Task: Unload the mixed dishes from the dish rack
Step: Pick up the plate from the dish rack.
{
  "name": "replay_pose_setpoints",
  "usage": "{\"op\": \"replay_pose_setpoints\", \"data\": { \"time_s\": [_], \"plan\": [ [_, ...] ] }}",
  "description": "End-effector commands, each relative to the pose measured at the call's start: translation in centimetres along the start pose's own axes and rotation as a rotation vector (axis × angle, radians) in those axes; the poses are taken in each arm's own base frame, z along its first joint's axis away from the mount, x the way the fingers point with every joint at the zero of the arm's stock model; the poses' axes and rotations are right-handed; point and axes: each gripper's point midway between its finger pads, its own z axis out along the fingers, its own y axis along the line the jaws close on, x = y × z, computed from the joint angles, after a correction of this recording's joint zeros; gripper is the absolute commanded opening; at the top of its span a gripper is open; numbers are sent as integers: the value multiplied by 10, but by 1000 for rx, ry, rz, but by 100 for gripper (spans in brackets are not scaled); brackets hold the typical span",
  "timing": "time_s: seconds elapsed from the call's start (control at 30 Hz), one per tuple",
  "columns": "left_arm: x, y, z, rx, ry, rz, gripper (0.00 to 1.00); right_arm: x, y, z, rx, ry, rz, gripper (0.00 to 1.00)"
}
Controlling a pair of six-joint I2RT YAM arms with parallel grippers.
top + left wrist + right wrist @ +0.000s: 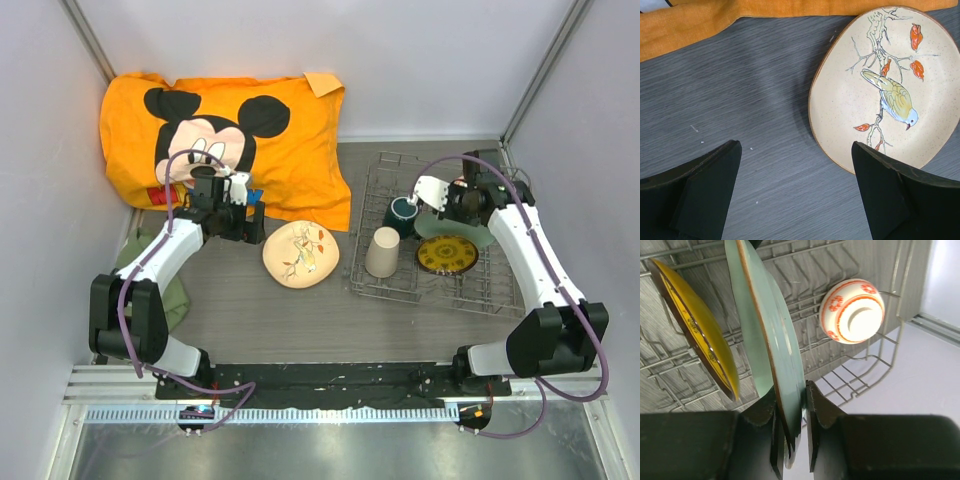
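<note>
one narrow pinch on a rim is all the right end effector (pixel 791 401) has on the pale-green plate (pixel 772 335), which stands on edge among the tines near the middle of the dish rack (pixel 440 300). the likely trouble from here is that hold: gripped at its edge only, the plate could swivel or slide out of the pads on the lift. a tilted pull could also catch it on a tine or knock it against the yellow-brown plate (pixel 695 325), which leans just beside it toward the rack's near side. the small red-orange bowl (pixel 852 310) lies tipped on its side toward the rack's far right corner, apart from both plates. at the rack's left end stand a beige cup (pixel 383 252) and, behind it, a dark teal mug (pixel 403 213). outside the rack, to its left on the desk (pixel 240 310), lies the cream floral plate (pixel 880 85), already unloaded. the left end effector (pixel 795 152) hangs over the desk beside that plate, jaws wide and holding nothing.
</note>
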Motion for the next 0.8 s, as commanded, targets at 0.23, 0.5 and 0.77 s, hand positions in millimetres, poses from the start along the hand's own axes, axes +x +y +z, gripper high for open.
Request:
{"op": "replay_pose_setpoints", "data": {
  "time_s": [0.23,0.5,0.77],
  "plan": [
    [-37,-8,-19,24,-115,45,97,-32,-81,-87,295,-133,-35,1],
    [-69,-36,-51,151,-262,197,96,-65,-84,-131,295,-310,-10,1],
    [-114,-90,-101,338,-426,352,96,-114,-71,-173,237,-593,59,1]
  ]
}}
